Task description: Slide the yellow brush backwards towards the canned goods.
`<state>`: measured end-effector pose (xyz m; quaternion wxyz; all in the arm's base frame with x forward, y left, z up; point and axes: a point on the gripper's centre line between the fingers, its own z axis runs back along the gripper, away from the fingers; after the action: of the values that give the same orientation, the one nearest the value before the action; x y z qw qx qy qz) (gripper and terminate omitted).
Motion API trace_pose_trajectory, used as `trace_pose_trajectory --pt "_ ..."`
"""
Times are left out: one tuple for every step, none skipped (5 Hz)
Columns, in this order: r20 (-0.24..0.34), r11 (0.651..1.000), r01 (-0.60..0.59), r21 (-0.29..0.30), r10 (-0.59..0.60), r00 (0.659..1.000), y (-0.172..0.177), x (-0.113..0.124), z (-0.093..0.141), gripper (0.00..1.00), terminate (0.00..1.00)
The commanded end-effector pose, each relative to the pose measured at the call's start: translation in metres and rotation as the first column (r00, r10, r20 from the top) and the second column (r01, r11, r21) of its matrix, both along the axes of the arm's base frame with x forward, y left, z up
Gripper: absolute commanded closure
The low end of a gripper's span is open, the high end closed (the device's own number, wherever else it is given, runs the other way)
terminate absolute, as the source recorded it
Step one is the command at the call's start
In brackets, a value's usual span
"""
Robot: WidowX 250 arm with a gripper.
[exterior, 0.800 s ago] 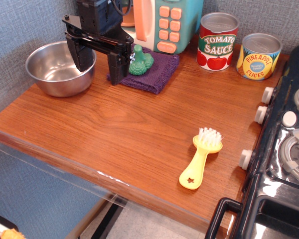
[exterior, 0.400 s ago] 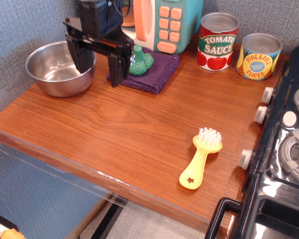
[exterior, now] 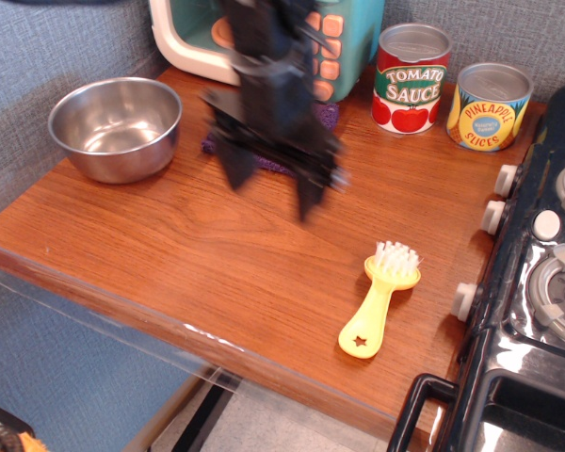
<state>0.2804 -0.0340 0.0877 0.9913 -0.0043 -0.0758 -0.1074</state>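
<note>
The yellow brush (exterior: 379, 301) lies on the wooden counter (exterior: 169, 245) near its front right, white bristles pointing back, star-holed handle toward the front edge. The canned goods stand at the back right: a red Tomato Sauce can (exterior: 411, 79) and a shorter yellow-blue Pineapple Slices can (exterior: 489, 106). My black gripper (exterior: 271, 193) hangs over the middle of the counter, blurred by motion, left of and behind the brush. Its two fingers point down and stand apart, empty.
A steel bowl (exterior: 115, 126) sits at the back left. A teal toy microwave (exterior: 217, 38) stands at the back, with a purple cloth (exterior: 264, 160) in front of it, mostly hidden by my arm. A black toy stove (exterior: 537, 282) borders the counter's right side.
My gripper has moved right and forward from beside the bowl to the counter's middle, toward the brush. It now hides the green toy on the cloth. The brush and cans have not moved.
</note>
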Motion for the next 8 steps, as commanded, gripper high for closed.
trace_pose_trajectory --pt "0.033 0.998 0.046 -0.042 -0.045 0.998 -0.071 -0.002 -0.023 0.0 0.0" --pt "-0.019 1.0 -0.009 -0.021 0.009 1.0 -0.078 -0.002 -0.04 0.0 0.0" --pt "-0.065 0.998 -0.057 0.016 0.058 0.996 -0.077 -0.004 -0.052 0.0 0.0" --pt "-0.082 0.995 -0.09 0.039 0.093 0.992 -0.079 -0.007 -0.061 0.0 0.0" --pt "-0.079 0.994 -0.107 0.026 0.109 0.991 -0.08 -0.003 -0.066 0.0 0.0" --pt "-0.08 0.991 -0.129 0.021 0.13 0.988 -0.077 0.001 -0.069 0.0 0.0" --pt "-0.081 0.991 -0.135 0.017 0.136 0.987 -0.075 0.003 -0.072 1.0 0.0" --pt "-0.074 0.992 -0.128 0.011 0.129 0.989 -0.073 0.006 -0.069 1.0 0.0"
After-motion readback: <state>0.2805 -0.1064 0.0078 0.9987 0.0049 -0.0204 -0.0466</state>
